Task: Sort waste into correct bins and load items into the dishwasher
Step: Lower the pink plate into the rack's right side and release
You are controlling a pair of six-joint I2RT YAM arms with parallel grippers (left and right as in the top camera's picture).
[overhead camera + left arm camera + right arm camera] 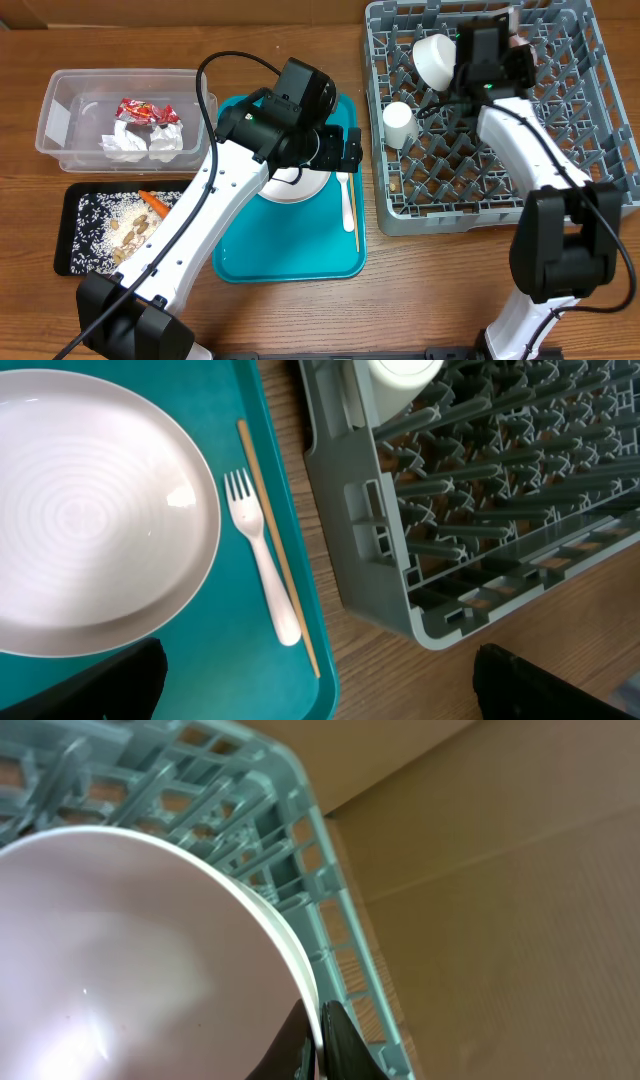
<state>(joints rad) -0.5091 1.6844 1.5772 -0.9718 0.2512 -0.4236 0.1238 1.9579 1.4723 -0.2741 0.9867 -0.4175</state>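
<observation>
My right gripper (318, 1035) is shut on the rim of a pale-pink bowl (120, 960), holding it tilted over the far part of the grey dishwasher rack (372, 170). A white cup (399, 123) stands in the rack's left side. My left gripper (320, 695) hangs open over the teal tray's right edge, nothing between its fingers (90, 685). On that tray lie the white plate (90, 510), the white fork (262, 555) and the thin wooden stick (280, 550). Napkins (150, 142) and the red wrapper (140, 110) lie in the clear tub (60, 110).
The black tray (70, 230) at the left front holds rice, beige scraps (130, 235) and a carrot (153, 202). The teal tray (290, 255) sits close beside the rack, with a narrow strip of wooden table between them. My left arm covers part of the plate from overhead.
</observation>
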